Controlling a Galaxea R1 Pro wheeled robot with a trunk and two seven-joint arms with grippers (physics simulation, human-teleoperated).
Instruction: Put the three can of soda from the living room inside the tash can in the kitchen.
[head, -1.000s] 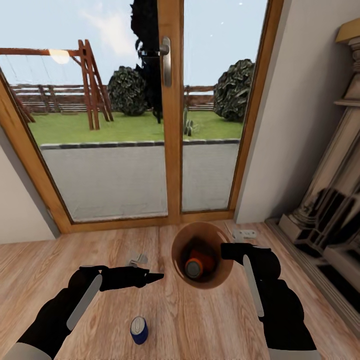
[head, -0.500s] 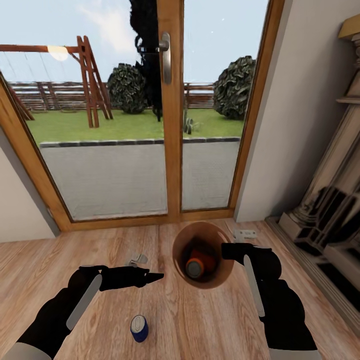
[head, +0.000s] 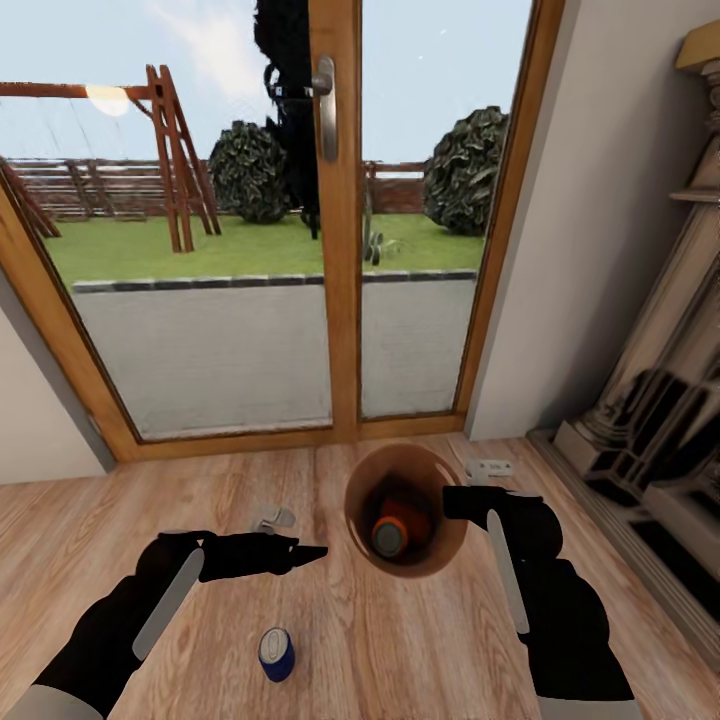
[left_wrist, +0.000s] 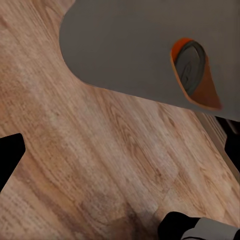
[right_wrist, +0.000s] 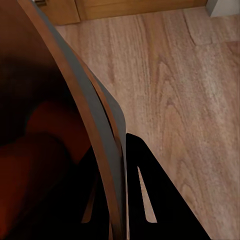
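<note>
In the right wrist view, right gripper pinches the tash can wall; left gripper open, empty

Bare floor lies open around the blue can.

Pale plank floor, wood-framed glass door onto sunny garden, grey walls, fireplace surround

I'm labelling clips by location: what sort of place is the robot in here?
Probably a living room at the edge of a house: plank floor, a glazed wooden garden door looking onto lawn and a swing frame, and a carved fireplace surround.
</note>
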